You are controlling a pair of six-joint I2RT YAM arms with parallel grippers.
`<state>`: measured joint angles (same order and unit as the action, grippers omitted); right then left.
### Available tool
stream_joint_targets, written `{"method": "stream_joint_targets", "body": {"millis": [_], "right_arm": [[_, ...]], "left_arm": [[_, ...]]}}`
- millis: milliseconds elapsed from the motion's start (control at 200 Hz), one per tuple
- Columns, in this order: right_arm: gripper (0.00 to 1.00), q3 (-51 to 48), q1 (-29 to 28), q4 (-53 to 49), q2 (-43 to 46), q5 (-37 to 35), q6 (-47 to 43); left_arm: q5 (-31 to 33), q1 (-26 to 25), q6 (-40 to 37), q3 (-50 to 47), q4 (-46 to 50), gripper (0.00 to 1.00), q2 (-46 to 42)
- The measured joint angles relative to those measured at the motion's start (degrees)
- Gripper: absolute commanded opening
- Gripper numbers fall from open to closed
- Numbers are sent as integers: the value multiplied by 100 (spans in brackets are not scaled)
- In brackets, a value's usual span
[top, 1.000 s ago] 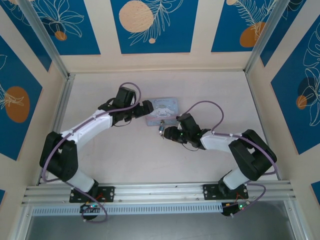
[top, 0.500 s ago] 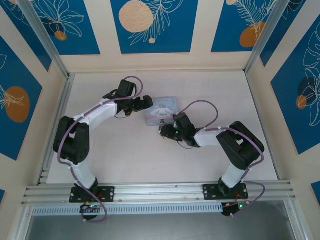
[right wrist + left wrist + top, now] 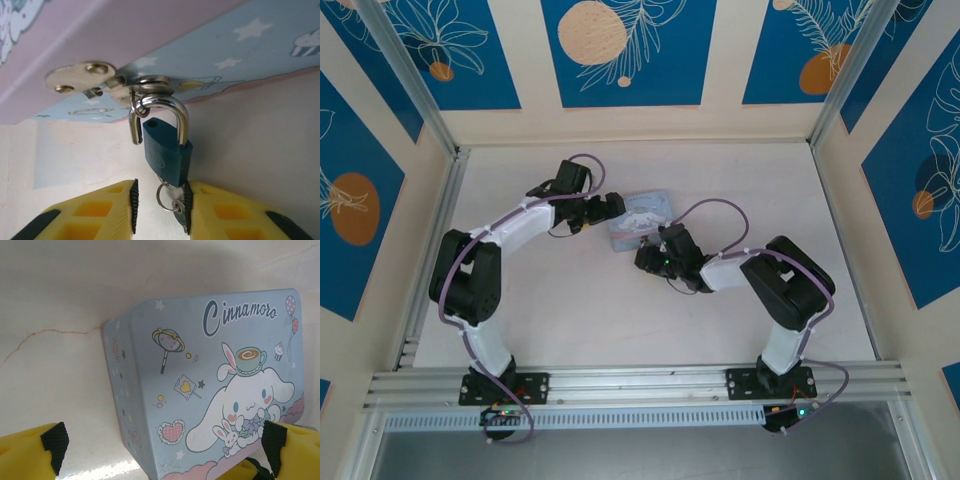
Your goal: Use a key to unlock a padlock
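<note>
The teal padlock (image 3: 167,155) hangs by its silver shackle (image 3: 170,107) from the ring on the tin's clasp (image 3: 87,77). One shackle leg is out of the body, so the lock is open. The small key (image 3: 176,202), with its wire ring, sits in the bottom of the padlock. My right gripper (image 3: 159,200) (image 3: 648,256) is open around the key, which leans on the right pad (image 3: 187,205). My left gripper (image 3: 164,442) (image 3: 612,208) is open wide across a corner of the pale blue cartoon tin (image 3: 210,380) (image 3: 645,213).
The tin sits tilted mid-table between the two arms. A pale table surface (image 3: 570,300) spreads around it, fenced by patterned walls (image 3: 620,50) and a metal rail (image 3: 640,385) at the near edge.
The right gripper has slid left and closer under the tin's front. The left arm has swung its elbow in and now holds still at the tin's left end. The tin has tilted slightly.
</note>
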<state>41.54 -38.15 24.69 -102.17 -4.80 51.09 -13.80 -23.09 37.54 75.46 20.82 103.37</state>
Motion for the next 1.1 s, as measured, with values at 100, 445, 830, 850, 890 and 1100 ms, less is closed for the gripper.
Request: {"method": "stream_joint_targets", "body": {"millis": [100, 445, 830, 850, 890, 1100], "right_arm": [[20, 7, 0, 15, -39, -42, 31], [0, -94, 33, 9, -39, -140, 168], [32, -560, 186, -308, 739, -122, 79], [35, -566, 186, -315, 772, -122, 70], [38, -568, 186, -308, 811, -118, 20], [40, -538, 179, -153, 658, -83, -57]], "left_arm": [[-20, 7, 0, 0, -33, 100, 0], [-17, 17, 4, -208, -153, 100, -15], [-83, 31, 155, -656, -243, 100, -621], [-87, 33, 160, -664, -243, 100, -654], [-101, 33, 179, -675, -256, 100, -699], [-125, 37, 262, -682, -345, 100, -756]]}}
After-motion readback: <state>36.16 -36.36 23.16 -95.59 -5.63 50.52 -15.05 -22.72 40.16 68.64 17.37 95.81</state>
